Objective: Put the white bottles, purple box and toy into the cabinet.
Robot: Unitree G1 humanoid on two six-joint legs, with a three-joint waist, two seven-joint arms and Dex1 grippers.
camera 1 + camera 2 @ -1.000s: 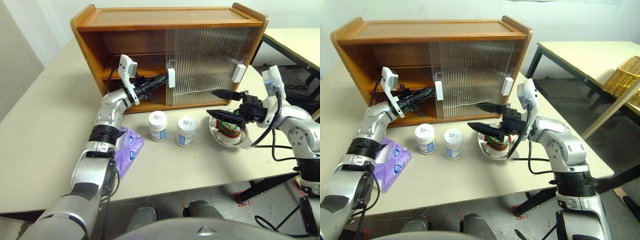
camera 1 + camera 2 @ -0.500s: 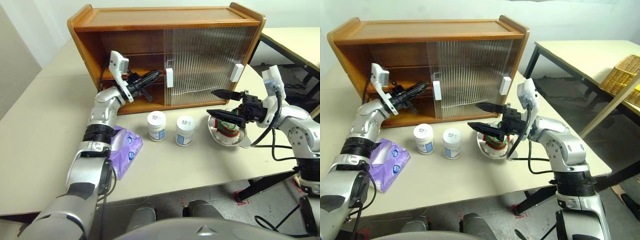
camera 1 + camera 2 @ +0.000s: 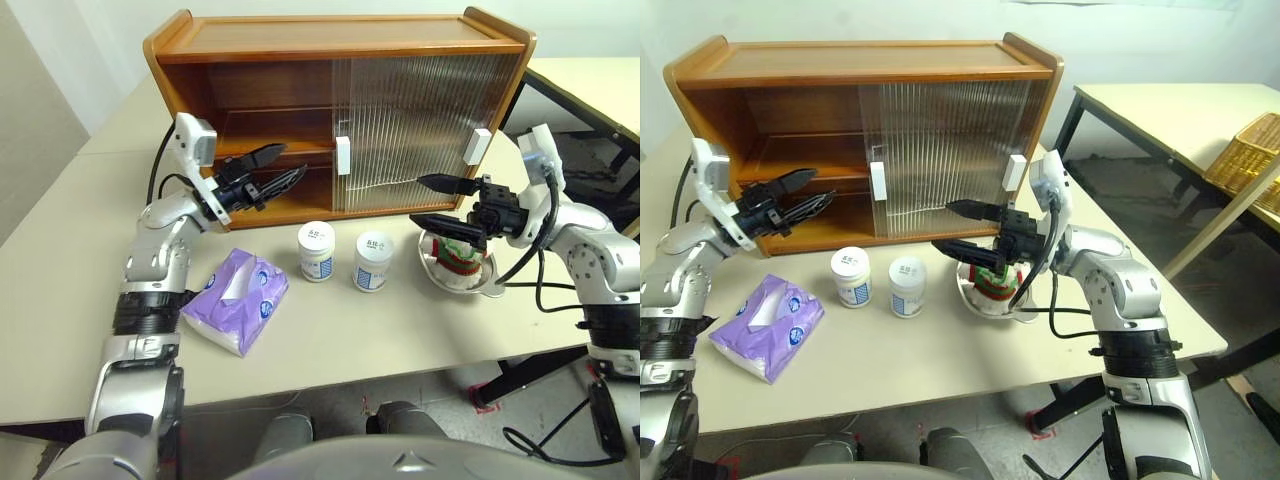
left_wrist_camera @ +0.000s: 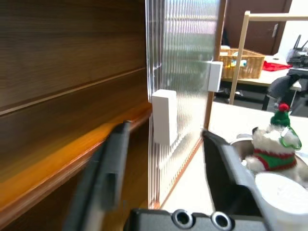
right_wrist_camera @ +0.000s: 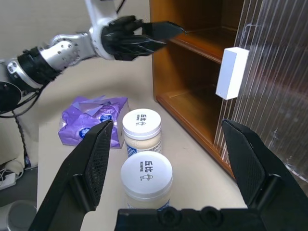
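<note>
Standing on a beige table [image 3: 420, 330], wooden cabinet [image 3: 340, 60], second table [image 3: 1160, 110] beyond

Glossy brown wooden cabinet [image 3: 300, 45], ribbed translucent doors [image 3: 420, 120], crinkly purple plastic box [image 3: 238, 302], plush toy [image 4: 272, 149].

The toy [image 3: 458, 255] sits partly hidden behind the right gripper [image 3: 433, 202]; ribbed doors [image 3: 420, 120] blur the cabinet [image 3: 250, 40] interior behind them.

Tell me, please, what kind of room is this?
Probably a lab or office workroom: plain beige tables, a second table with a wicker basket behind, and a small wooden cabinet set on the tabletop as a test prop.
</note>
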